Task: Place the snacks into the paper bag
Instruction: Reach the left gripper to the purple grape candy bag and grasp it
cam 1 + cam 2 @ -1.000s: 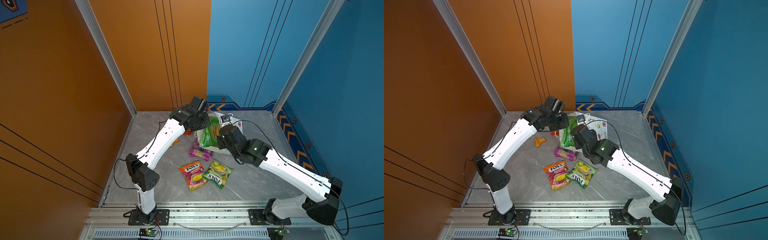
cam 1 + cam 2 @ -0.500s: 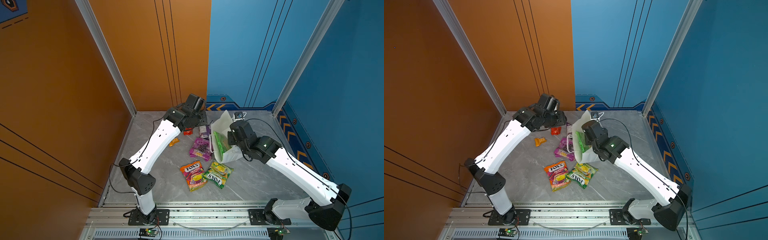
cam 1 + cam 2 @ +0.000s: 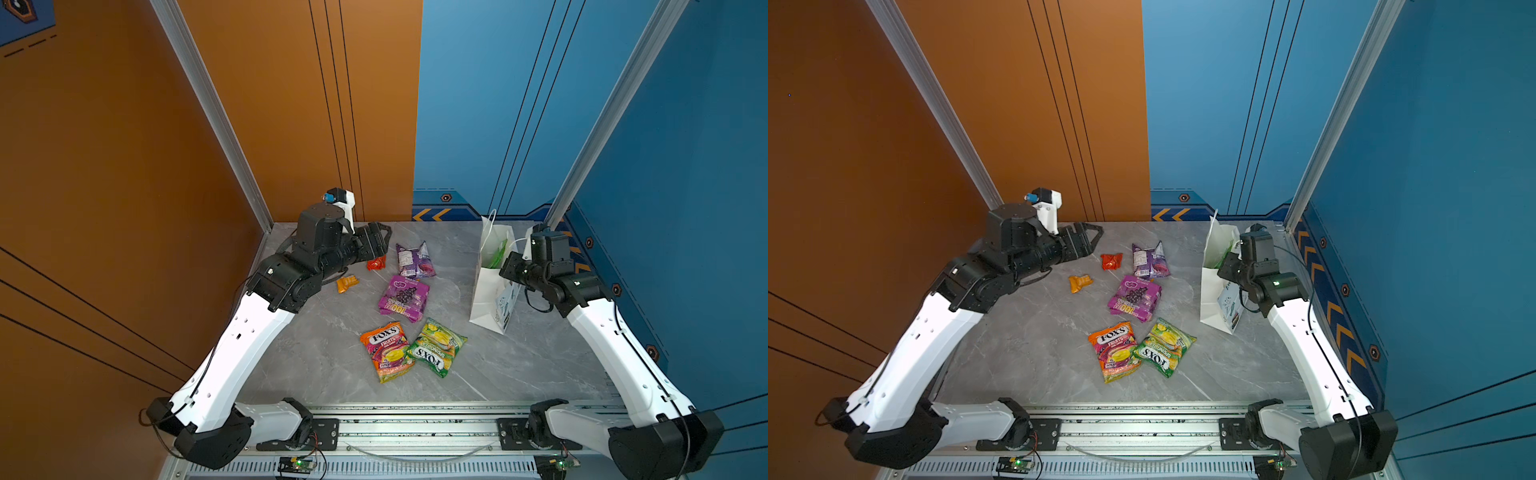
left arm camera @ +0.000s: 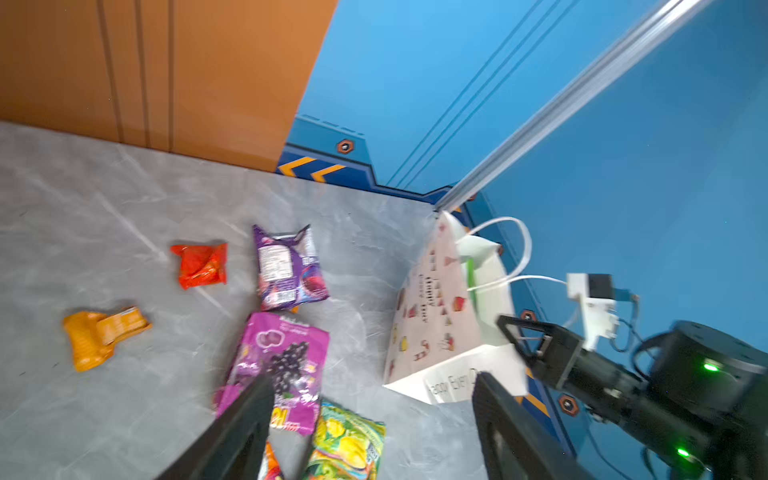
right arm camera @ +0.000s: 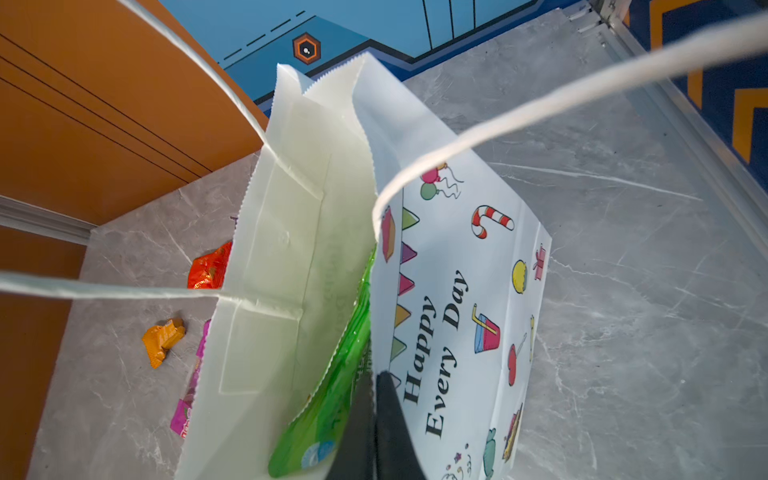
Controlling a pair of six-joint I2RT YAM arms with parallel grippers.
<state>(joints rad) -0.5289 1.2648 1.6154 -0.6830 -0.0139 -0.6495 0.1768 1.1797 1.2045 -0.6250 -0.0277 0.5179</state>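
The paper bag (image 3: 487, 291) was stood upright at the far right of the table (image 3: 316, 365), its rim pinched tight by the right gripper (image 5: 376, 419). The green chip bag (image 5: 328, 411) was lodged inside it. The left gripper (image 4: 372, 380) was spread wide, nothing held, high above the table. The purple packets (image 3: 403, 297), FOX'S bags (image 3: 386, 347) and small orange packet (image 3: 347, 284) were left out on the table.

The right hand (image 5: 376, 390) pinches the paper bag (image 5: 453, 166), green chip bag (image 5: 328, 399) inside.
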